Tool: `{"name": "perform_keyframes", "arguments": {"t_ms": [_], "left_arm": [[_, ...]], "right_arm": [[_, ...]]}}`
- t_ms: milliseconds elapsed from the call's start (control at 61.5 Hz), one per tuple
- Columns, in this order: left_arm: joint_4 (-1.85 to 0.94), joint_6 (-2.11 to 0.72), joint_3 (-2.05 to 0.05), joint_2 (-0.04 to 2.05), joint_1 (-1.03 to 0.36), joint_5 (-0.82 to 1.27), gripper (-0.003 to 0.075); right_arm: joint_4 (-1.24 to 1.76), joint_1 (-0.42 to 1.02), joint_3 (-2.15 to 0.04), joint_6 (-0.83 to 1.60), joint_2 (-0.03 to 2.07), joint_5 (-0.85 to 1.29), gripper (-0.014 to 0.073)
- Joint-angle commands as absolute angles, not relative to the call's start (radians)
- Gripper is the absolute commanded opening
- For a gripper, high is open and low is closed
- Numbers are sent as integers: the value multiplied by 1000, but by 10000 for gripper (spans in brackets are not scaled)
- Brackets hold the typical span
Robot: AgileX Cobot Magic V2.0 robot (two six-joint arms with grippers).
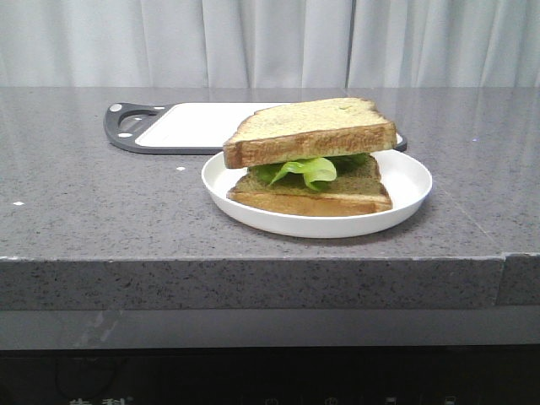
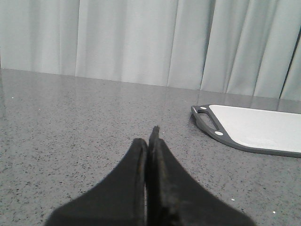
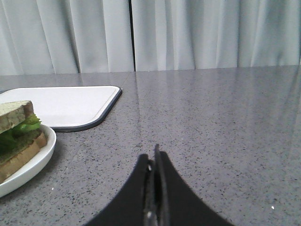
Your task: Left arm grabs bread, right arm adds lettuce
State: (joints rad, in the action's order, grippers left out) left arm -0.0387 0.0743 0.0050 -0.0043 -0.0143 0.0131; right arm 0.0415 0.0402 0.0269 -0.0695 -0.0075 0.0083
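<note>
A white plate (image 1: 411,190) in the middle of the counter holds a sandwich. The thick bread (image 1: 312,130) lies tilted on top, the green lettuce (image 1: 308,170) shows under it, and a thinner dark-faced slice (image 1: 354,184) is at the bottom. Neither arm appears in the front view. My left gripper (image 2: 149,137) is shut and empty over bare counter, far from the plate. My right gripper (image 3: 153,155) is shut and empty too, with the plate (image 3: 35,160) and sandwich (image 3: 16,129) off to one side.
A white cutting board with a dark rim and handle (image 1: 181,125) lies behind the plate, also seen as the board (image 2: 263,129) in the left wrist view and the board (image 3: 61,106) in the right wrist view. Grey curtains hang behind the speckled counter (image 1: 101,211).
</note>
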Motion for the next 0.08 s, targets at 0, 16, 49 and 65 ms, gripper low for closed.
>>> {"name": "perform_keyframes", "arguments": {"t_ms": [0, 16, 49, 65], "left_arm": [[-43, 72, 11, -21, -14, -70, -20], [-43, 72, 11, -21, -14, -70, -20], [-43, 72, 11, -21, -14, -70, -20], [-43, 72, 11, -21, -14, -70, -20]], "right_arm": [[27, 34, 24, -71, -31, -80, -67], [27, 34, 24, -71, -31, -80, -67], [27, 34, 24, -71, -31, -80, -67], [27, 34, 24, -71, -31, -80, -67]]}}
